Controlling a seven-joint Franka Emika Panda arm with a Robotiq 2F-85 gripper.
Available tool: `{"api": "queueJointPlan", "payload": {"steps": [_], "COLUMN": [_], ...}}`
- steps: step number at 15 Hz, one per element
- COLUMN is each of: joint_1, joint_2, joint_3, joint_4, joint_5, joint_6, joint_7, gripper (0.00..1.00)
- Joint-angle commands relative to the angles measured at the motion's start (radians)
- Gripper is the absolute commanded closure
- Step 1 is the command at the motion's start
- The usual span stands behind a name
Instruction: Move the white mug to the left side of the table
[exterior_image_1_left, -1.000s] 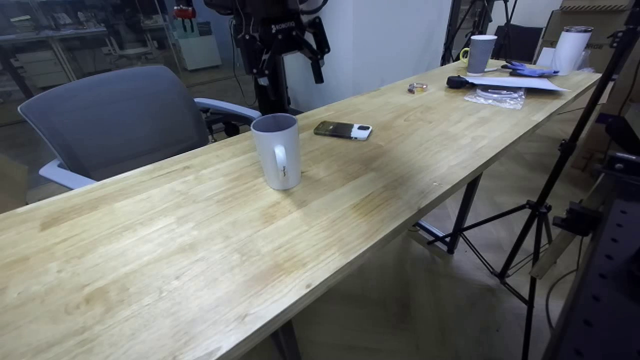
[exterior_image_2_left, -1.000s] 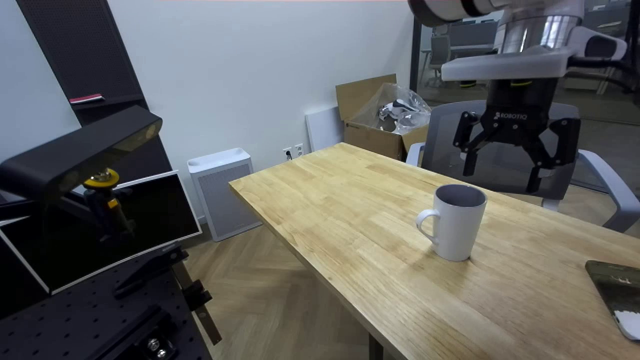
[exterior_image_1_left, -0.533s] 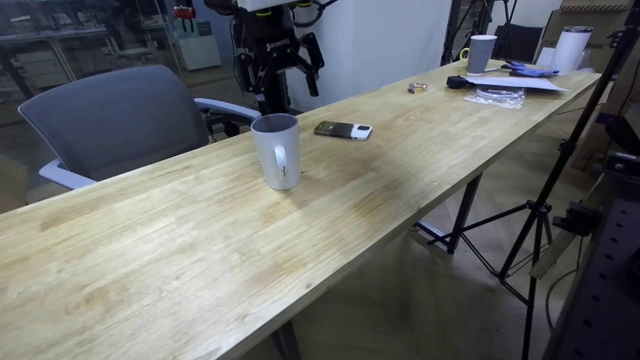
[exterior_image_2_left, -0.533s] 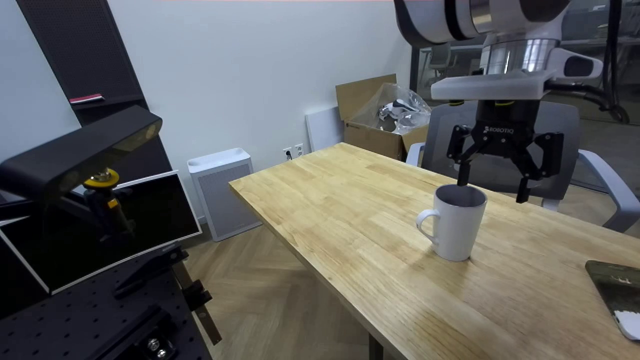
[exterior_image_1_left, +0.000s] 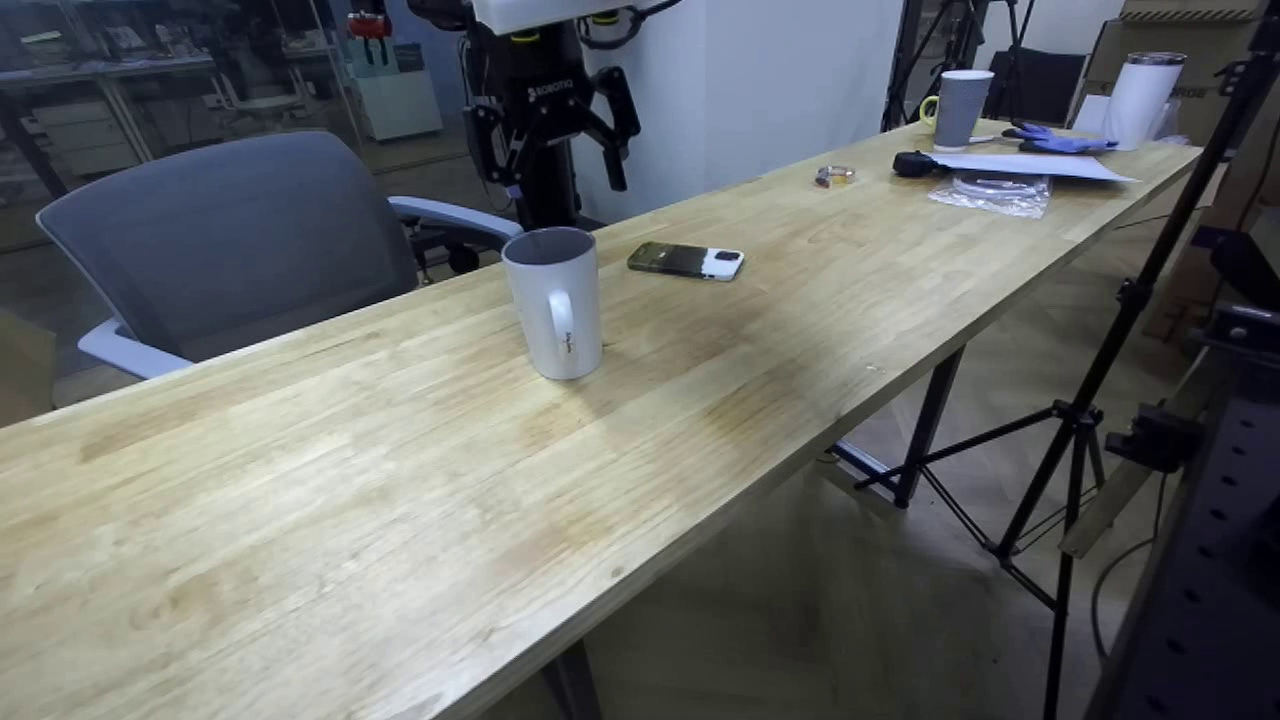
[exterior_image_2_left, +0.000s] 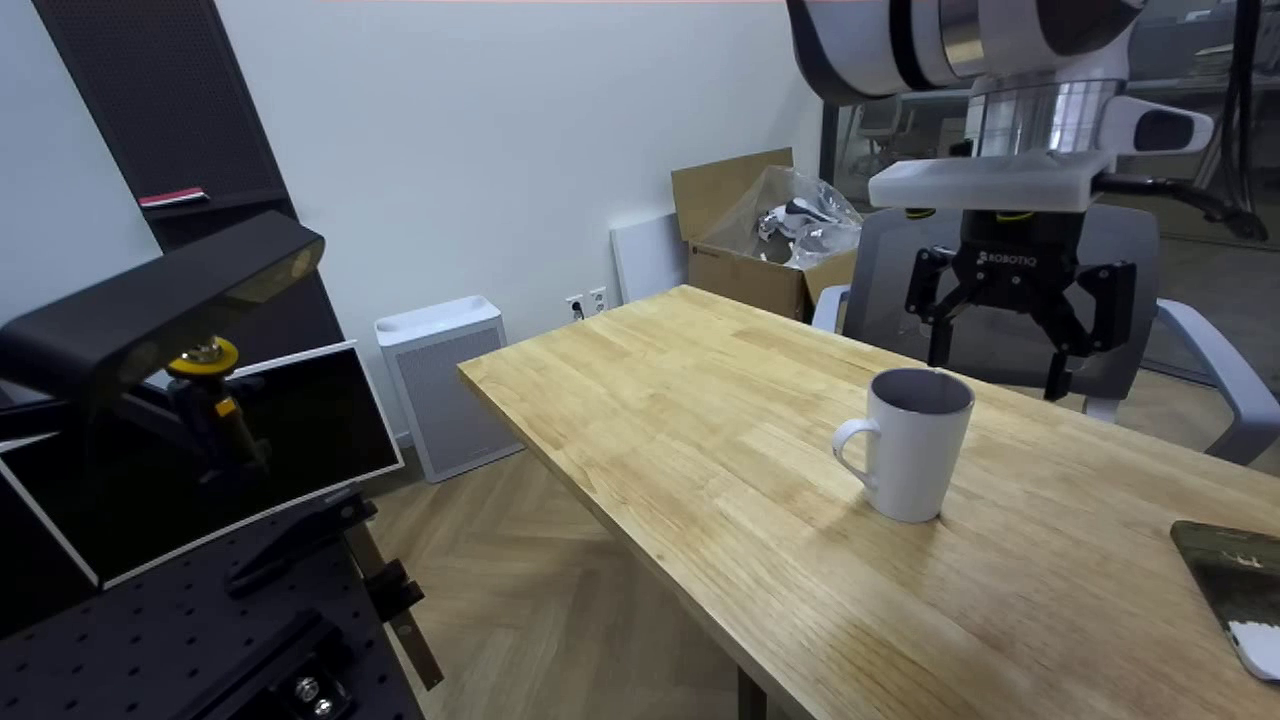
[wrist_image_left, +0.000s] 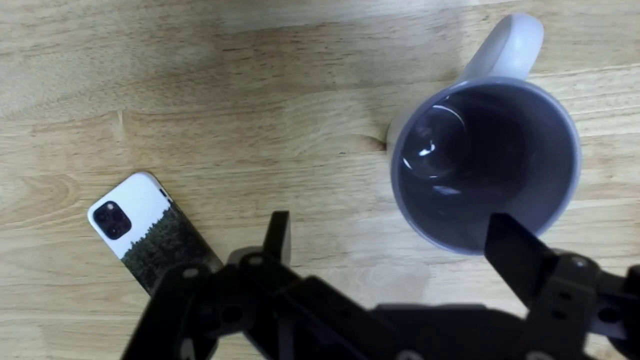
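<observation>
Lowered straight, the wide-spread claw (wrist_image_left: 389, 221) may clip the white mug (wrist_image_left: 492, 155), off-centre toward two o'clock in the wrist view.

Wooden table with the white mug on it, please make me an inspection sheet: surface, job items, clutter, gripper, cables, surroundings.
Surface: light wooden table, plank grain; small pale speck near an edge.
Job items: white mug, upright on the table; dark print near its handle.
Clutter: phone flat beside the mug, not touching; farther along, grey cup, white tumbler, paper sheet, plastic bag, and a small ring-like item, unclear what.
Gripper: jaws open, holding nothing, apart from the mug.
Cables: dark cable beside the arm.
Surroundings: grey office chair, tripod, open cardboard box.
</observation>
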Motion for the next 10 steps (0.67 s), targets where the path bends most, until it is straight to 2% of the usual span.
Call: {"api": "queueJointPlan", "payload": {"steps": [1,10], "joint_1": [0.005,0.008], "joint_2": [0.004,0.033], "joint_3": [-0.003,-0.006], "joint_4": [-0.006,-0.006], "joint_5": [0.002,0.004], "joint_6": [0.027,0.029], "joint_7": [0.033,0.049], "gripper": [0.00,0.00]}}
